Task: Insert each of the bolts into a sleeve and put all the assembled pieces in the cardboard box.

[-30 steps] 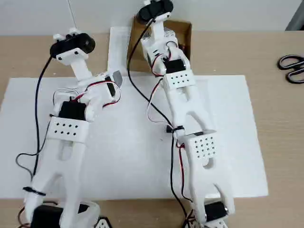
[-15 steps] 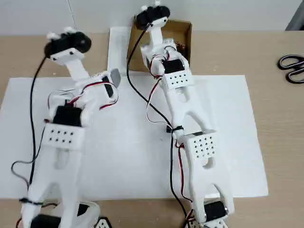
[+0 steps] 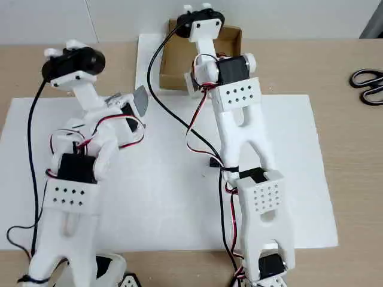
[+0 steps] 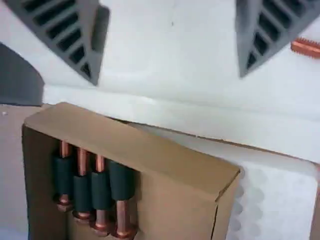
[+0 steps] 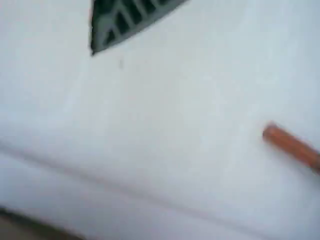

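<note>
The cardboard box (image 3: 175,60) stands at the back edge of the white mat (image 3: 167,197). In the left wrist view the box (image 4: 135,150) holds several copper bolts in dark sleeves (image 4: 95,187), lying side by side. My left gripper (image 4: 168,77) hangs open and empty over the mat just short of the box, and the high view shows the left gripper (image 3: 128,103) to the box's left. A bare copper bolt (image 5: 292,147) lies on the mat; the bolt's end (image 4: 306,47) also shows beside the left gripper. My right gripper (image 3: 192,81) sits at the box's front edge, largely hidden under its arm.
Black scissors (image 3: 368,84) lie on the wooden table at the far right, off the mat. Cables run along both arms. A white strip of the mat (image 3: 146,60) reaches up beside the box's left wall.
The left arm has drawn back and to the left, away from the box. The right arm has pulled back from over the box, its wrist turned to the right.
</note>
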Robot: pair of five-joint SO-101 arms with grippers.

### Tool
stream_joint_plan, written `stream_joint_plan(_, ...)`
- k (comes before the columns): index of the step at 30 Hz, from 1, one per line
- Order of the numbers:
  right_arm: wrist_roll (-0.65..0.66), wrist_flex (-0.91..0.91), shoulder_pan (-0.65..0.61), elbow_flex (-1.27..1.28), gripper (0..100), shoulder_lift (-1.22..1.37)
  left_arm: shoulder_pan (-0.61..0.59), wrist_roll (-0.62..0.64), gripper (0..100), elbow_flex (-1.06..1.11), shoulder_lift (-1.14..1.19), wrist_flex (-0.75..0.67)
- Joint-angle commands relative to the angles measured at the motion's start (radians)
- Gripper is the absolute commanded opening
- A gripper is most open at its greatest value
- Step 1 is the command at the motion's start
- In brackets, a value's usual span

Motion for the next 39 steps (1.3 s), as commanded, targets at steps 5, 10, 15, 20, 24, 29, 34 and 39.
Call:
stream_joint_plan(5, -0.003, 0.048, -0.048, 0.258, 19.9, -0.229, 0.002, 0.003, 17, 0.104, -0.133, 0.006)
stream_joint_plan(10, -0.003, 0.045, -0.105, 0.618, 19.9, -0.458, 0.002, 0.0, 17, 0.191, -0.213, 0.006)
stream_joint_plan(15, -0.002, 0.039, -0.113, 0.878, 19.9, -0.596, 0.002, -0.026, 17, 0.266, -0.261, 0.006)
stream_joint_plan(20, 0.141, 0.039, -0.114, 1.037, 19.9, -0.665, 0.002, -0.035, 17, 0.306, -0.272, 0.006)
stream_joint_plan(24, 0.341, 0.039, -0.113, 1.109, 19.9, -0.687, 0.002, -0.035, 17, 0.308, -0.272, 0.006)
stream_joint_plan(29, 0.526, 0.033, -0.114, 1.158, 20.0, -0.664, 0.002, -0.035, 17, 0.308, -0.272, 0.006)
stream_joint_plan(34, 0.531, 0.03, -0.114, 1.163, 19.8, -0.641, 0.002, -0.035, 17, 0.308, -0.272, 0.003)
stream_joint_plan(39, 0.713, 0.031, -0.09, 1.169, 19.8, -0.616, 0.002, -0.035, 17, 0.308, -0.272, 0.005)
